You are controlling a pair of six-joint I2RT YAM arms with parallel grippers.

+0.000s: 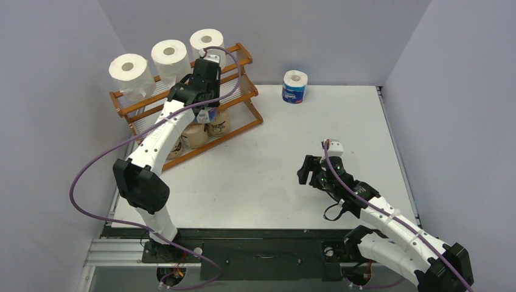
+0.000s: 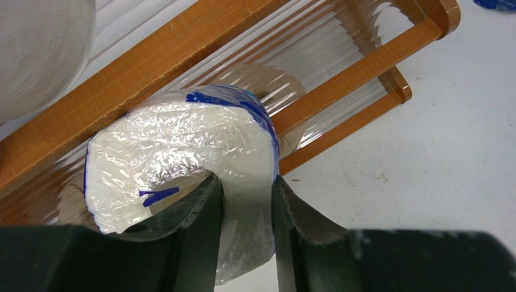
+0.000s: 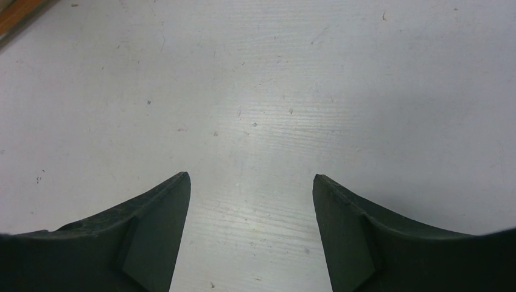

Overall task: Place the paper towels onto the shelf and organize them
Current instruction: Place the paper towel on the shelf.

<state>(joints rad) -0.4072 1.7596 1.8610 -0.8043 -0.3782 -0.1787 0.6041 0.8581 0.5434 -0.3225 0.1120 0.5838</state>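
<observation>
1. The left pincer (image 2: 246, 188) is clenched on a blue-and-white roll (image 2: 182, 140). One finger sits in the hollow core and the other outside, with the roll's wall pinched between them.
2. That roll lies straight ahead of the pincer's tips, against the clear slats and rails of the shelf (image 2: 152, 55), at about its middle level. Whether it rests on the tier cannot be told.
3. Above the pincer, three white rolls (image 1: 170, 56) stand on the top tier. Below it, brown rolls (image 1: 218, 125) sit on the bottom tier.
4. The right pincer (image 3: 251, 182) is released, its jaws wide apart over the table (image 3: 261, 91), grasping nothing.
5. A second blue-and-white roll (image 1: 294, 86) stands upright on the table, well beyond the right pincer.
</observation>
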